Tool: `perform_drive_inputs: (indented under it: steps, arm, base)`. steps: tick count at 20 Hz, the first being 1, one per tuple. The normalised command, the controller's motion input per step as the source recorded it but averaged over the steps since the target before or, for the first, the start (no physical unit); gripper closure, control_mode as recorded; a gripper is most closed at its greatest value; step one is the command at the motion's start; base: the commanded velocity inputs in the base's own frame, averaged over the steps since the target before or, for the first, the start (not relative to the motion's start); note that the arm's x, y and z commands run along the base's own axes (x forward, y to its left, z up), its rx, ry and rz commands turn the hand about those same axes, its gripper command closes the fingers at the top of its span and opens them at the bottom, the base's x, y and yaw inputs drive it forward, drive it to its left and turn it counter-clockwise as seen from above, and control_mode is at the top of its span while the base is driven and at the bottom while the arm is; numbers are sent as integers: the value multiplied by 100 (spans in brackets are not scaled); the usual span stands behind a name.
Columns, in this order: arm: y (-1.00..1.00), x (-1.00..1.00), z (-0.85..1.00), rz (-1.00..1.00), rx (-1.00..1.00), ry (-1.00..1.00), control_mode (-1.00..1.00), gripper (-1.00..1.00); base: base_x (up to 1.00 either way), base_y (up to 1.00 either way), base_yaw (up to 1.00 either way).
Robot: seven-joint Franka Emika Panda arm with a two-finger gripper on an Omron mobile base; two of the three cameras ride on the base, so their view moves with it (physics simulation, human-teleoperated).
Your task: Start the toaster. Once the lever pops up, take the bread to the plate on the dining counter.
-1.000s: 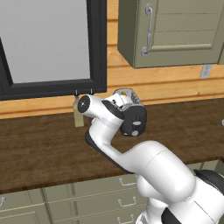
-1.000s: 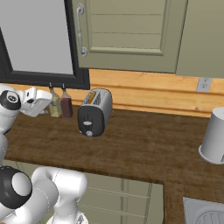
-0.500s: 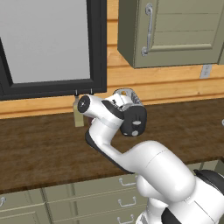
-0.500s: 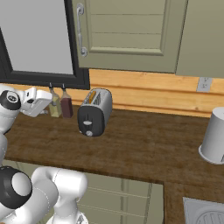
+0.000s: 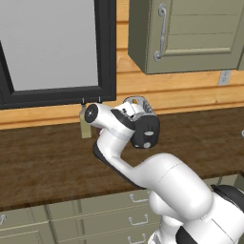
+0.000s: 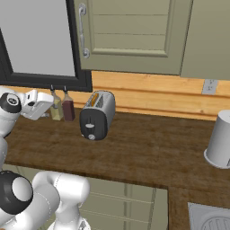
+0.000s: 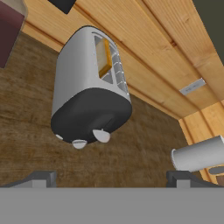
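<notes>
The silver-grey toaster [image 6: 99, 112] stands on the wooden worktop against the back wall, black end panel toward me. It shows partly behind my arm [image 5: 141, 119], and large in the hand view [image 7: 83, 83]. A tan slice of bread [image 7: 104, 59] sits in one slot [image 6: 94, 99]. The pale lever [image 7: 101, 135] juts from the black panel. My gripper [image 7: 111, 179] is open, fingertips wide apart, a short way off the panel and touching nothing. The hand [image 6: 38, 103] hovers left of the toaster. The plate and the dining counter are out of view.
Between the hand and the toaster stand an olive bottle [image 6: 56, 108] and a dark red bottle [image 6: 68, 109]. A grey canister [image 6: 221, 139] stands far right, a sink corner [image 6: 211, 220] at lower right. Wall cabinets [image 6: 130, 31] and a dark-framed window [image 5: 47, 43] hang above.
</notes>
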Motion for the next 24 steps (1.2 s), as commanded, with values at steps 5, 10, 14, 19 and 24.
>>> perform_drive_inputs:
  steps: [5,10,14,19,24]
  arm:
    - [0,0,0,0,0,0,-100,-100]
    - [0,0,0,0,0,0,-100,-100]
    - [0,0,0,0,0,0,-100,-100]
    - [0,0,0,0,0,0,-100,-100]
    - [0,0,0,0,0,0,-100,-100]
  base:
    - [0,0,0]
    - [0,0,0]
    - [0,0,0]
    - [0,0,0]
    - [0,0,0]
